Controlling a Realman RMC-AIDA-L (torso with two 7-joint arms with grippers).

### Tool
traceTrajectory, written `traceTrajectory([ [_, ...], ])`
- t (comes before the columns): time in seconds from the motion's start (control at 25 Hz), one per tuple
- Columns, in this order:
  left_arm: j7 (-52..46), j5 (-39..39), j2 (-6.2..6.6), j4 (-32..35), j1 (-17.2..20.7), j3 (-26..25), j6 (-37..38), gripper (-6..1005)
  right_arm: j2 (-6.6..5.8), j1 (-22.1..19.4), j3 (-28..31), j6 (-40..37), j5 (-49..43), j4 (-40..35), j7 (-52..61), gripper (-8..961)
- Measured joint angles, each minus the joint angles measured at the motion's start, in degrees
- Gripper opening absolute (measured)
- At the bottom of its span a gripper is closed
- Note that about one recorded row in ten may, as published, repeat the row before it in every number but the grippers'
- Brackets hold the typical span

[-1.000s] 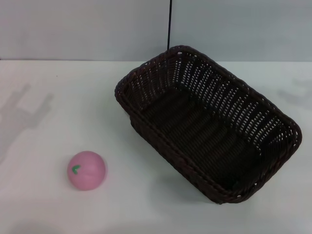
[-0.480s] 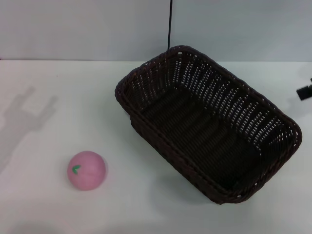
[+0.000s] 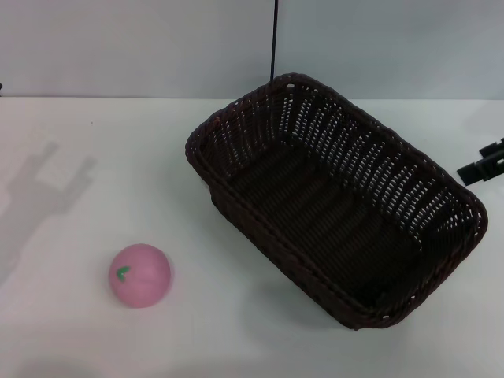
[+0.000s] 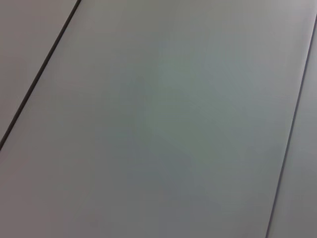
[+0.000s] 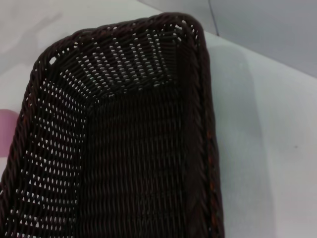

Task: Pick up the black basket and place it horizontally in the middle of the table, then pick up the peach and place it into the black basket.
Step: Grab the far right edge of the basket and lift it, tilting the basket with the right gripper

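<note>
White surface (image 3: 79, 339), grey wall behind. Black basket (image 3: 335, 197) sits diagonal, right of centre; peach (image 3: 139, 274) front-left, well apart. Right end effector (image 3: 480, 168) near basket's right rim, opening can't tell. Wicker looks light, stiff: pinch braided rim.

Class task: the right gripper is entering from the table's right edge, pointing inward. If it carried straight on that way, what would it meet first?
Most likely the black basket: the right gripper is level with its near right rim, though its height above the table is unclear.

Pale grey wall panels (image 3: 142, 47) with a dark vertical seam (image 3: 274, 39).
</note>
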Motion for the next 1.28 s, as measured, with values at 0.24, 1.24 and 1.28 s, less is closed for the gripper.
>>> traceTrajectory([
  [0.24, 0.1, 0.0, -0.03, 0.0, -0.5, 0.1, -0.1, 795, 1.13, 0.0, -0.1, 2.8, 0.4, 4.8, -3.3, 784],
  [1.24, -0.1, 0.1, -0.04, -0.5, -1.1, -0.1, -0.7, 794, 3.71, -1.5, -0.1, 9.3, 0.4, 9.2, -7.7, 332],
  [1.28, -0.1, 0.1, -0.04, -0.5, -1.0, -0.1, -0.7, 794, 3.75, -1.7, -0.1, 9.3, 0.4, 9.1, -7.8, 298],
])
